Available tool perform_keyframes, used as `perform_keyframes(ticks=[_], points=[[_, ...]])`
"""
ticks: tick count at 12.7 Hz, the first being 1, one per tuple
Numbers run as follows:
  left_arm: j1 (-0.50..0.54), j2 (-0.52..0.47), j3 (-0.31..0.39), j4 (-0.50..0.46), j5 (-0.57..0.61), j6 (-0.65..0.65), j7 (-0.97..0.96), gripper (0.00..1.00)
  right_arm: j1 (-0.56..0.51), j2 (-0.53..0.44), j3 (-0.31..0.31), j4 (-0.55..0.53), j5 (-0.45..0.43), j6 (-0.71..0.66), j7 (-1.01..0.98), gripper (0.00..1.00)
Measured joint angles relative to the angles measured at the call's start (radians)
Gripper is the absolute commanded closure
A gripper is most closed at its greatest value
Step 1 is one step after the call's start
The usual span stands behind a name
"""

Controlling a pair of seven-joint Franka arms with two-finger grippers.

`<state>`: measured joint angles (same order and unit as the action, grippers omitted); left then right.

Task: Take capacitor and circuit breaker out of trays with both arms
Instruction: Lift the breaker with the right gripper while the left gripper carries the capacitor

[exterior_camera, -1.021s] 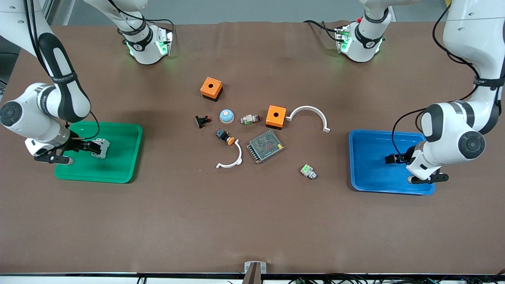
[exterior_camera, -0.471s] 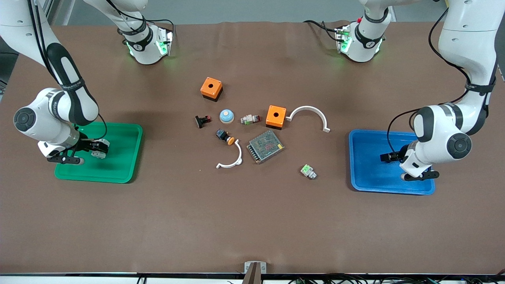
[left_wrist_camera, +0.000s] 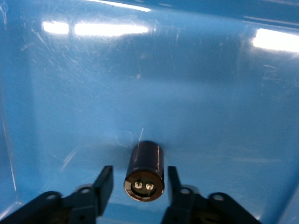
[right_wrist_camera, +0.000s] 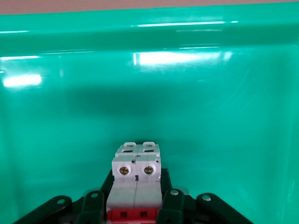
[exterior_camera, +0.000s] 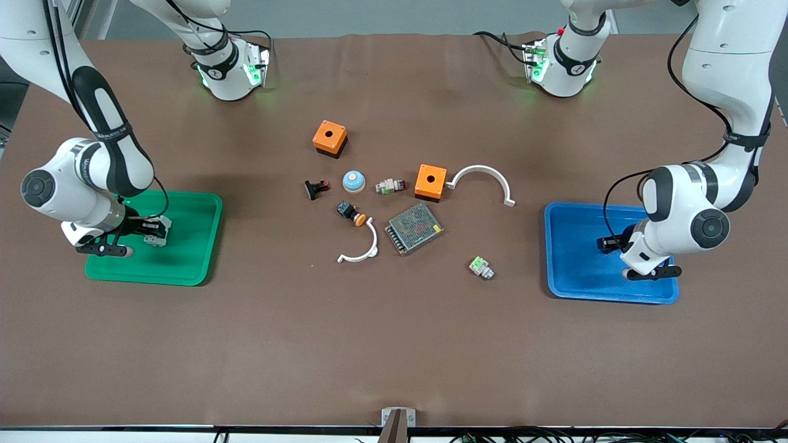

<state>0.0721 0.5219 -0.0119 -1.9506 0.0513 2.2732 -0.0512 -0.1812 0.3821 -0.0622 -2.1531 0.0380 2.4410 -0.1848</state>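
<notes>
Since a second ago both arms have drawn in over their trays — the right pincer (exterior_camera: 151, 230) has shifted a little toward the table-centre side of the green tray (exterior_camera: 184, 264), at the left of the front view, and the left pincer (exterior_camera: 611, 244) now sits slightly higher in the frame over the blue tray (exterior_camera: 572, 289), at the right. The breaker (right_wrist_camera: 136, 179) is clamped between the right pincer's fingers (right_wrist_camera: 172, 205), its screw-terminal end sticking out past the tips, low over the green floor. In the left wrist view the capacitor (left_wrist_camera: 145, 171) lies between the left pincer's fingers (left_wrist_camera: 103, 184) — gaps show on both sides, so they stand apart.
</notes>
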Motion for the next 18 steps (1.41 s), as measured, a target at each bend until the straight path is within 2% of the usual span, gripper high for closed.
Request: perform_keyframes(ticks=[2,3,6,9,11,13,16,18], points=[[0.0,0.0,0.0,0.0,0.0,0.0,0.0,0.81,0.028,-0.041,0.006,0.085,0.007,-0.16,0.011,0.99],[0.0,0.0,0.0,0.0,0.001,0.0,0.0,0.85,0.058,-0.064,0.008,0.125,0.014,-0.226,0.041,0.99],[0.0,-0.009,0.0,0.009,0.001,-0.003,-0.008,0.88,0.219,-0.099,0.017,0.165,0.021,-0.289,0.246,1.0],[-0.002,-0.088,-0.023,0.026,0.001,-0.115,-0.037,0.88,0.43,-0.082,0.024,0.163,0.029,-0.233,0.473,1.0],[-0.003,-0.174,-0.089,0.028,0.001,-0.22,-0.106,0.88,0.54,-0.059,0.024,0.162,0.041,-0.163,0.566,1.0],[-0.006,-0.239,-0.189,0.022,0.0,-0.289,-0.217,0.88,0.613,-0.015,0.024,0.174,0.042,-0.114,0.673,1.0],[-0.015,-0.252,-0.363,0.002,0.0,-0.289,-0.441,0.88,0.677,0.07,0.023,0.23,0.045,-0.098,0.737,1.0],[-0.026,-0.228,-0.455,-0.01,0.0,-0.239,-0.583,0.87,0.696,0.112,0.022,0.258,0.051,-0.096,0.744,1.0]])
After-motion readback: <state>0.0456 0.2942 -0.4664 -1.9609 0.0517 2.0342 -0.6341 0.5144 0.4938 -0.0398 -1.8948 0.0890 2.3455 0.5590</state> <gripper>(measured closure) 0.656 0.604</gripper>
